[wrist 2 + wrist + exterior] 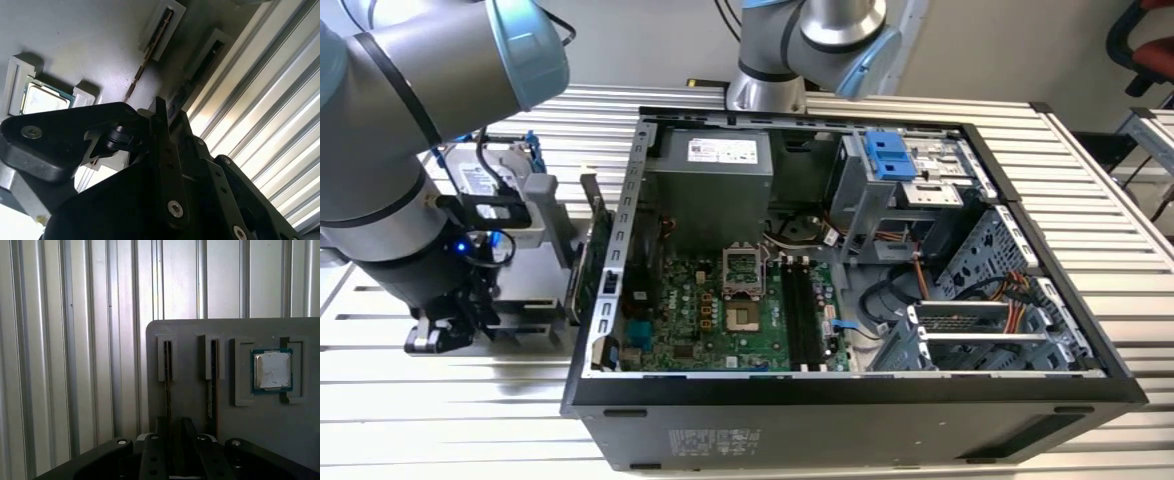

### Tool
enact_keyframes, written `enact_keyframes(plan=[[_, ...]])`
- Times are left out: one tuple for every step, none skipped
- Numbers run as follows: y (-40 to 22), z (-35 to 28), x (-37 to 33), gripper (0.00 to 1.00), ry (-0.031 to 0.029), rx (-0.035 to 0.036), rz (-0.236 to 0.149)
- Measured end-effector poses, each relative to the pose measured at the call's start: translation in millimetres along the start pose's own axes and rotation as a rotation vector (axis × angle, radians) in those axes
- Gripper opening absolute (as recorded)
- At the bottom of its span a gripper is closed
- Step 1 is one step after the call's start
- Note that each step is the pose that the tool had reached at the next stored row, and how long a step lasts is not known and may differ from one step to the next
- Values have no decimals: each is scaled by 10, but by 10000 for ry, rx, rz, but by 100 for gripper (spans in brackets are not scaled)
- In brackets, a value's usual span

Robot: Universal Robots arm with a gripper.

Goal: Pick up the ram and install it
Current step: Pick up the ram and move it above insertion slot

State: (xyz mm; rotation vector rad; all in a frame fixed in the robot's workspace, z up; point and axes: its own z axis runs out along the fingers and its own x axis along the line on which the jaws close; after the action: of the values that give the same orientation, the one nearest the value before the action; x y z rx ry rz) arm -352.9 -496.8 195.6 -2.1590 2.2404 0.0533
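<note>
While over ram [167, 390], hand [174, 426] low.

Slatted table [1121, 200] — computer case [854, 425], grey parts tray [260, 432]

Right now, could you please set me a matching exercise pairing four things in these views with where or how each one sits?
Things:
1 ram
2 processor chip
3 computer case
4 tool

States:
A lies flat in a square recess of the grey tray
B stands open, green board showing
C stands on edge in a narrow tray slot
D sits by the tray, beside the case on the exterior view's left

Pairs: 1-C; 2-A; 3-B; 4-D
</note>
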Motion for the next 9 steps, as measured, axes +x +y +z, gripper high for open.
enact_keyframes(plan=[[0,0,0,100,1,0,0],[0,0,0,100,1,0,0],[0,0,0,100,0,0,0],[0,0,0,100,0,0,0],[0,0,0,100,1,0,0],[0,0,0,100,1,0,-1],[0,0,0,100,0,0,-1],[0,0,0,100,1,0,0],[0,0,0,100,2,0,0]])
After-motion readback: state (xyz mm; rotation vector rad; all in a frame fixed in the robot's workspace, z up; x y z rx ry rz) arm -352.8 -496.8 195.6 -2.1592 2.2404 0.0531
